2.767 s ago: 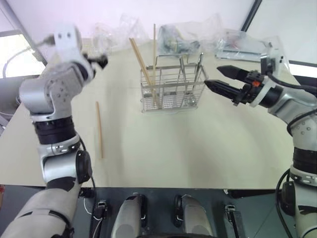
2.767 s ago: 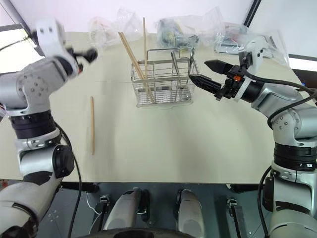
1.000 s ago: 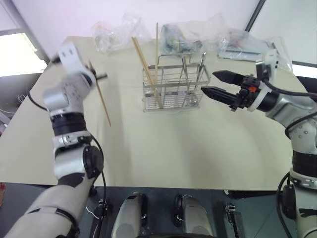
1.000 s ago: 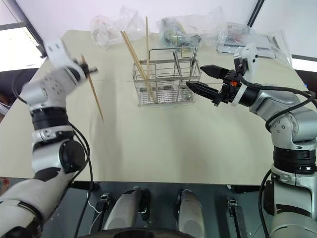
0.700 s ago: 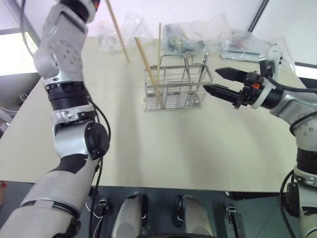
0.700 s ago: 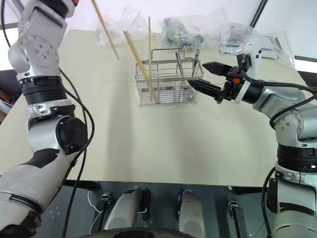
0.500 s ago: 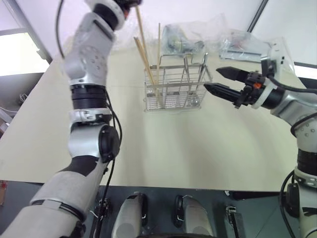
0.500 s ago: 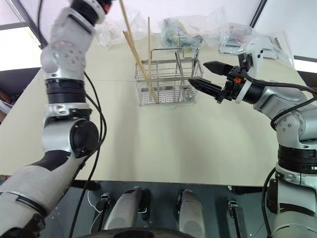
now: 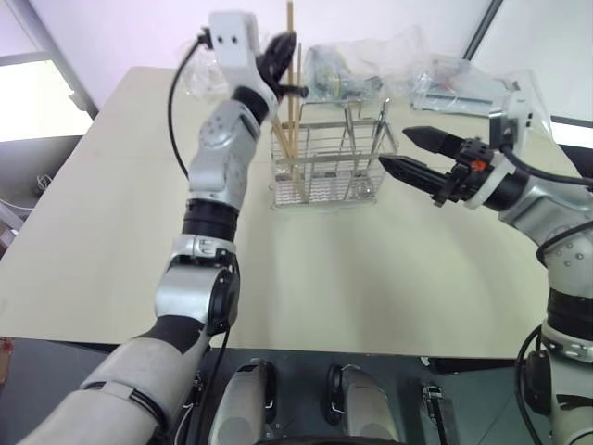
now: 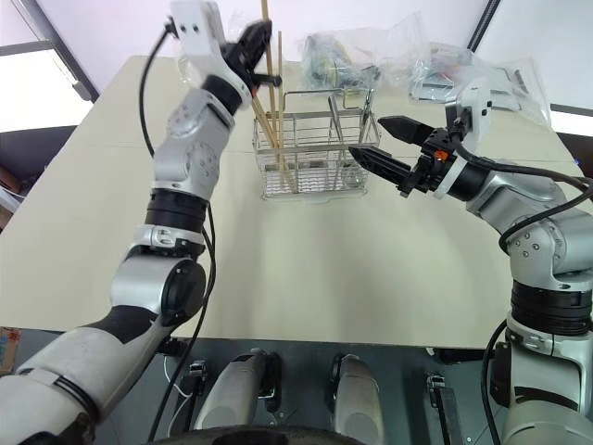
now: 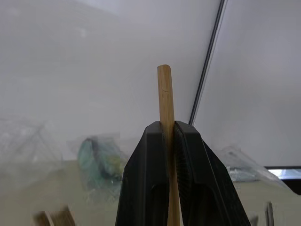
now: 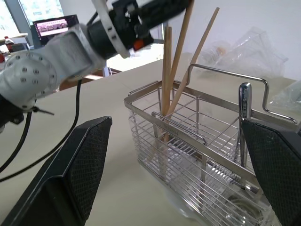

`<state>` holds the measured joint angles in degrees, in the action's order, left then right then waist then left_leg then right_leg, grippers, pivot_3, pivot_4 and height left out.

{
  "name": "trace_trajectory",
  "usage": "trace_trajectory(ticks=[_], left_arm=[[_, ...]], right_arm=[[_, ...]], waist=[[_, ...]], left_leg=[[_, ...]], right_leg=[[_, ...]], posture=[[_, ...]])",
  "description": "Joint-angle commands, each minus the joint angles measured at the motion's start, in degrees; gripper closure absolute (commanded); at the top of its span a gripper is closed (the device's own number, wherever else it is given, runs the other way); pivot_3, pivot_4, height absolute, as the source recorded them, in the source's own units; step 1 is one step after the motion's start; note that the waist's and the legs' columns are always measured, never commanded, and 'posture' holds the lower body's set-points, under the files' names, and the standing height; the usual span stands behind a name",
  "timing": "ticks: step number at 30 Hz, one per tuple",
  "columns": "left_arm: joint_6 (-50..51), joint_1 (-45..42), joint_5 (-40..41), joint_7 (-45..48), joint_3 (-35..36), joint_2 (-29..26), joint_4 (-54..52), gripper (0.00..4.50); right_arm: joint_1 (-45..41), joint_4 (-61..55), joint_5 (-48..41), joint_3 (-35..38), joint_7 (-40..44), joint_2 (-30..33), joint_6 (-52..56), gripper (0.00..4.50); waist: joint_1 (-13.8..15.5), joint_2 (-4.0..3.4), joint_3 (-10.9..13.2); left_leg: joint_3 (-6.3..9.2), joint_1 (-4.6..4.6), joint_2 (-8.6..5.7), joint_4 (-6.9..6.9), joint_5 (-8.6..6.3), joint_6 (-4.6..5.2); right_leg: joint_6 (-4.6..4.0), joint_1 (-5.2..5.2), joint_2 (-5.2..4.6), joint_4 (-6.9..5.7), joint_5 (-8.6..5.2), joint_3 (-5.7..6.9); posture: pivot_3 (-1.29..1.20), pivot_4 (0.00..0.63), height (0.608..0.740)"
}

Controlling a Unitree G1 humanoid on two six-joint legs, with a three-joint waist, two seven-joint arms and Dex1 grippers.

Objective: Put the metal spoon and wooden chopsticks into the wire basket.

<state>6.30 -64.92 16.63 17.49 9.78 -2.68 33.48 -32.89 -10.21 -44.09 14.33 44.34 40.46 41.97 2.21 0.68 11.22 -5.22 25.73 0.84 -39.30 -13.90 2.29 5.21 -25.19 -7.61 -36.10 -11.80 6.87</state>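
Left gripper point(image 10: 252, 39) pinches one chopstick point(image 10: 264, 19) near upright, directly above the wire basket point(image 10: 315, 153) by the tabletop's far edge; three chopsticks point(image 12: 165, 70) and the spoon point(image 12: 244, 117) already inside. Right gripper point(image 10: 382, 144) spread, beside the basket's right end.

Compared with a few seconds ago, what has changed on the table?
The left gripper picked the chopstick off the table and carried it over the wire basket. The right gripper, jaws open, stayed beside the basket; three chopsticks and the spoon remain inside.
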Motion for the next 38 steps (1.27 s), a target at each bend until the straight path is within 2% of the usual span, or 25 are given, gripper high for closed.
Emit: trace_trajectory(ticks=[1, 2, 9, 14, 21, 23, 28, 32, 38], left_arm=[[0.4, -0.4, 0.4, 0.0, -0.5, -0.2, -4.7, 3.7], [0.9, -0.2, 0.6, -0.2, -0.3, -0.3, -5.3, 3.47], [5.5, -0.6, 1.7, -1.0, 0.6, -2.5, -11.1, 0.09], [16.4, -1.5, 5.3, -0.2, 2.1, -8.9, -21.3, 0.02], [36.6, 0.4, 8.1, 8.5, 1.6, -32.5, -36.2, 0.02], [39.9, 2.9, 9.1, 12.9, 1.5, -39.7, -40.7, 0.02], [45.3, 13.0, 13.0, 21.7, 4.2, -52.8, -50.2, 0.02], [48.5, 21.4, 15.4, 24.5, 8.1, -57.8, -54.6, 0.02], [49.9, 25.4, 17.6, 24.3, 10.2, -58.7, -56.9, 0.02]], right_arm=[[-2.9, 1.1, 0.6, 0.2, 0.8, -0.2, -2.1, 0.0], [-3.3, 1.5, 0.8, -0.2, 1.1, -0.3, -2.4, 0.0], [-4.4, 3.8, 2.2, -1.6, 3.4, -0.4, -4.0, 0.0], [-6.0, 6.0, 2.7, -2.1, 6.0, 0.5, -4.3, 0.0], [-7.4, 6.7, 2.2, -3.4, 12.0, 2.1, -4.0, 0.0], [-7.2, 6.3, 2.2, -3.7, 13.5, 2.5, -4.1, 0.0], [-7.5, 7.2, 3.0, -4.2, 15.5, 3.0, -4.5, 0.0], [-7.9, 8.1, 3.2, -4.6, 17.5, 3.6, -4.6, 0.0], [-8.7, 10.1, 4.4, -5.0, 18.9, 3.7, -5.4, 0.0]], waist=[[-0.1, 0.0, 0.0], [-0.1, 0.0, 0.0], [-0.1, 0.0, 0.0], [-0.2, -0.01, 0.0], [-1.6, -0.04, 0.0], [-1.8, -0.06, 0.0], [-1.6, -0.07, 0.0], [-1.5, -0.09, 0.0], [-1.5, -0.09, 0.0]], left_leg=[[0.0, 0.0, 0.0, 0.0, 0.0, 0.0], [0.0, 0.0, 0.01, 0.0, 0.0, 0.0], [0.01, -0.01, 0.03, 0.01, 0.0, 0.0], [0.03, -0.01, 0.03, 0.01, 0.0, 0.0], [0.05, -0.05, 0.04, 0.09, 0.05, -0.09], [0.05, -0.05, 0.04, 0.09, 0.07, -0.13], [0.05, -0.08, 0.05, 0.09, 0.06, -0.18], [0.09, -0.05, 0.05, 0.09, 0.03, -0.16], [0.1, -0.05, 0.04, 0.09, 0.03, -0.15]], right_leg=[[0.0, -0.01, 0.0, -0.01, 0.0, 0.0], [0.0, -0.02, 0.01, -0.02, 0.0, 0.0], [0.0, -0.01, 0.03, -0.02, 0.0, 0.0], [0.0, -0.01, 0.03, -0.02, 0.0, 0.0], [-0.01, -0.04, 0.06, -0.07, -0.01, -0.01], [-0.01, -0.03, 0.06, -0.07, -0.01, -0.01], [-0.02, -0.03, 0.04, -0.04, -0.02, -0.02], [-0.03, -0.04, 0.02, 0.02, -0.03, -0.01], [-0.04, -0.04, 0.03, 0.01, -0.03, -0.01]], posture=[[0.0, 0.15, 0.704], [0.0, 0.15, 0.704], [0.0, 0.15, 0.704], [0.0, 0.15, 0.704], [0.0, 0.15, 0.704], [0.0, 0.15, 0.704], [0.0, 0.15, 0.704], [0.0, 0.15, 0.704], [0.0, 0.15, 0.704]])
